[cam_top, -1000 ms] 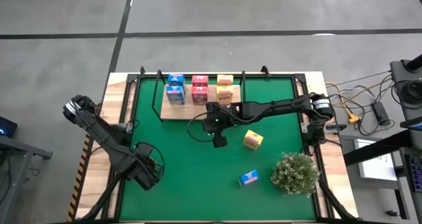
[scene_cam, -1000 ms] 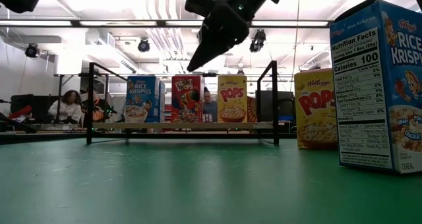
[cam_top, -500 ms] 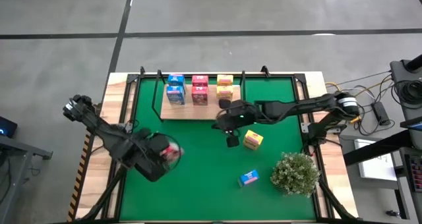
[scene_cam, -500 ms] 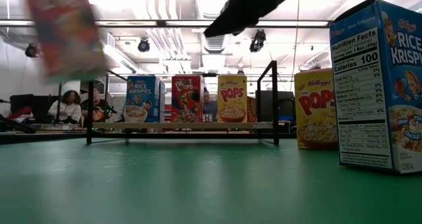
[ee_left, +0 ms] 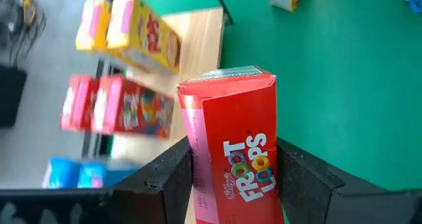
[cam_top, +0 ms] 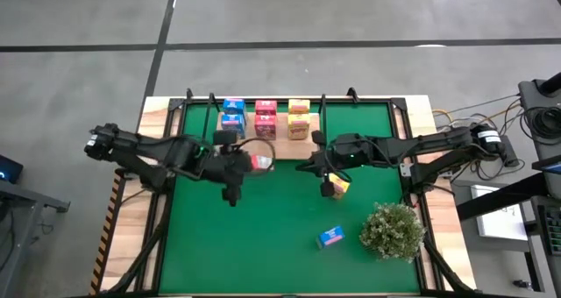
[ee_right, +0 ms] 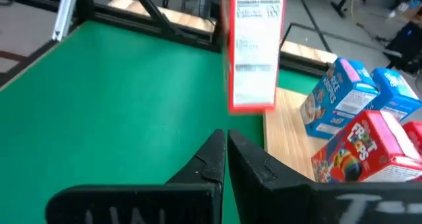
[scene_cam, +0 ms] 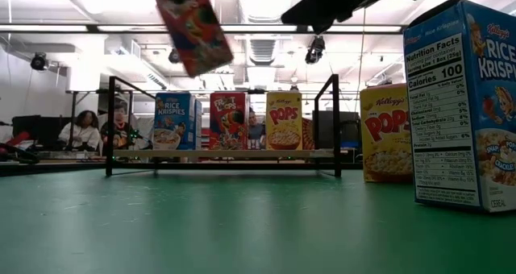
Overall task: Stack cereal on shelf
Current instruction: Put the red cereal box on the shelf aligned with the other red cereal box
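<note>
step: carrying to shelf (cam_top: 263, 145) | left end effector (cam_top: 254, 164) pinched red cereal carton (ee_left: 234, 151), frame centre-left, aloft just short of board | right end effector (cam_top: 307, 167) pressed together, empty | next: lower carton onto red stack (cam_top: 266, 119)

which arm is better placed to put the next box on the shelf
Left. Its pincer already holds a red Froot Loops box in the air just in front of the shelf. The right pincer is shut and empty, above the yellow box on the mat.
</note>
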Controlling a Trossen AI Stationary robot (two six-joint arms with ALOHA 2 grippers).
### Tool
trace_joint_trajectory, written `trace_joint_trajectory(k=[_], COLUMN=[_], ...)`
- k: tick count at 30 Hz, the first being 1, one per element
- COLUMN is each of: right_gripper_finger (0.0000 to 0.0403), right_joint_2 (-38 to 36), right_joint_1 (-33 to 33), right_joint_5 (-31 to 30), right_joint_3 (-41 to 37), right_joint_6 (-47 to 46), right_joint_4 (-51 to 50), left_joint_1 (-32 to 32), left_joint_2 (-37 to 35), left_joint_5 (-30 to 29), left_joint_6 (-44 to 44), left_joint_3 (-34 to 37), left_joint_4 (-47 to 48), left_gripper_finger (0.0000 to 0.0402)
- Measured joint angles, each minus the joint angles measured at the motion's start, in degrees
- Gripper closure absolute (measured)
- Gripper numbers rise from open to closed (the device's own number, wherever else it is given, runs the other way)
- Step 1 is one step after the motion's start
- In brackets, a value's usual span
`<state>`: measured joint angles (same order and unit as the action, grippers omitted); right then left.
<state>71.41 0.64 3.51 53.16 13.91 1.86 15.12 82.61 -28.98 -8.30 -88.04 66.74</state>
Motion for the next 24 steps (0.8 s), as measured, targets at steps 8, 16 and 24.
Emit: trace_joint_trajectory(k=[8, 16, 24], right_gripper_finger=[0.0394, 0.0394, 0.0394], right_joint_2=[-1.36, -1.35, -1.35], right_joint_1=[1.9, 2.13, 2.13], right_joint_5=[-0.02, -0.05, -0.05], right_joint_3=[-0.96, -0.96, -0.96], right_joint_6=[-1.36, -1.36, -1.29], right_joint_4=[0.29, 0.2, 0.18], left_joint_1=[-9.48, -17.38, -23.53], left_joint_2=[0.13, 0.13, 0.17], left_joint_5=[8.23, 13.79, 16.93], left_joint_6=[14.13, 17.77, 20.78], left_joint_3=[1.4, 4.68, 12.05], left_joint_4=[-7.93, -10.95, -15.8], left_gripper_finger=[0.023, 0.023, 0.023])
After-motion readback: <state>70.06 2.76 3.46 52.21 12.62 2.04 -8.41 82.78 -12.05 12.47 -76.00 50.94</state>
